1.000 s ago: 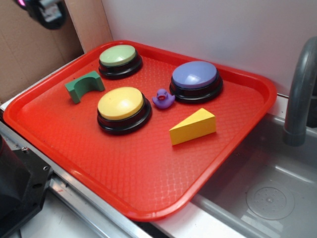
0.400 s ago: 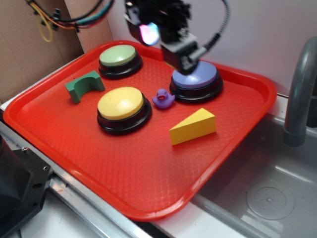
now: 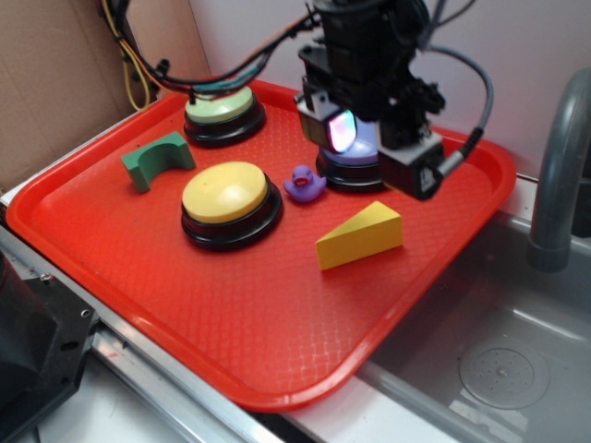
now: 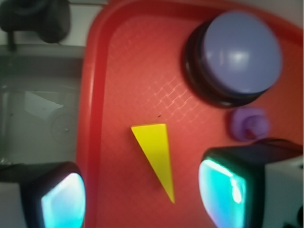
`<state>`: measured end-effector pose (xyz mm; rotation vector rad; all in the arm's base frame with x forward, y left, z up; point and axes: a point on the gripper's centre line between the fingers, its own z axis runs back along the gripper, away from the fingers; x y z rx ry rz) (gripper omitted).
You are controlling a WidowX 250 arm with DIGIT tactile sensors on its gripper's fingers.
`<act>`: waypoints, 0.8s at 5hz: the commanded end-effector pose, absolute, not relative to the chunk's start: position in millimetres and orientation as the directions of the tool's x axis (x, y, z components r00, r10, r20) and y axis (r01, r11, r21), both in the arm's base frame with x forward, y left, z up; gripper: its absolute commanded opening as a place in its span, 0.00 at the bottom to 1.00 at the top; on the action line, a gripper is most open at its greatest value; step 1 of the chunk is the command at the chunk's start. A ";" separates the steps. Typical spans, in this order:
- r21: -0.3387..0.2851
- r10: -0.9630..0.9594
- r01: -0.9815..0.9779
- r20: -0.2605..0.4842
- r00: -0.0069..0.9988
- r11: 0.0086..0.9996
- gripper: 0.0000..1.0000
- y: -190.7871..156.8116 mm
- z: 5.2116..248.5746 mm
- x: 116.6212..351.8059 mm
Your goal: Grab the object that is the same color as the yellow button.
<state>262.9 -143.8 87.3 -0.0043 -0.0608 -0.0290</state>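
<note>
Exterior view: nearest is the front rim of the red tray (image 3: 277, 392), which sits partly over a grey sink (image 3: 499, 351). On the tray's textured floor, towards the right, lies the yellow wedge (image 3: 360, 237), flat on its base with the thin end pointing left and the tall end right. Left of it, a little apart, stands the yellow button (image 3: 226, 194) on its black base. Just behind the wedge sits a small purple duck (image 3: 304, 184), beside the yellow button's right edge. Farther left is a green arch block (image 3: 157, 159). Behind the duck is the purple button (image 3: 362, 152), largely covered by the arm. At the back left is the green button (image 3: 222, 109), with cables passing over it. The gripper (image 3: 365, 138) hangs above the purple button, up and behind the wedge, touching nothing.

In the wrist view the wedge (image 4: 156, 156) shows as a narrow yellow triangle on the tray (image 4: 99, 95), its point towards the bottom of the frame. The two fingers (image 4: 61, 199) with glowing teal pads stand wide apart at the lower corners, so the jaws are open and hold nothing. The wedge lies between them, closer to the right pad. The duck (image 4: 249, 123) is just above the right finger, and the purple button (image 4: 237, 52) beyond it. The sink (image 4: 38, 109) lies past the tray's left rim.
</note>
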 end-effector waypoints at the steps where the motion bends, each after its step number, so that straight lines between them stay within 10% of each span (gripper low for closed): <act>1: -0.029 0.021 -0.019 0.067 0.998 0.999 1.00 -134.8 61.9 278.2; 3: -0.043 -0.015 0.015 0.008 1.000 0.999 1.00 -141.3 35.9 274.3; 4: -0.025 -0.019 0.019 -0.003 1.000 1.000 0.00 -140.5 30.9 271.1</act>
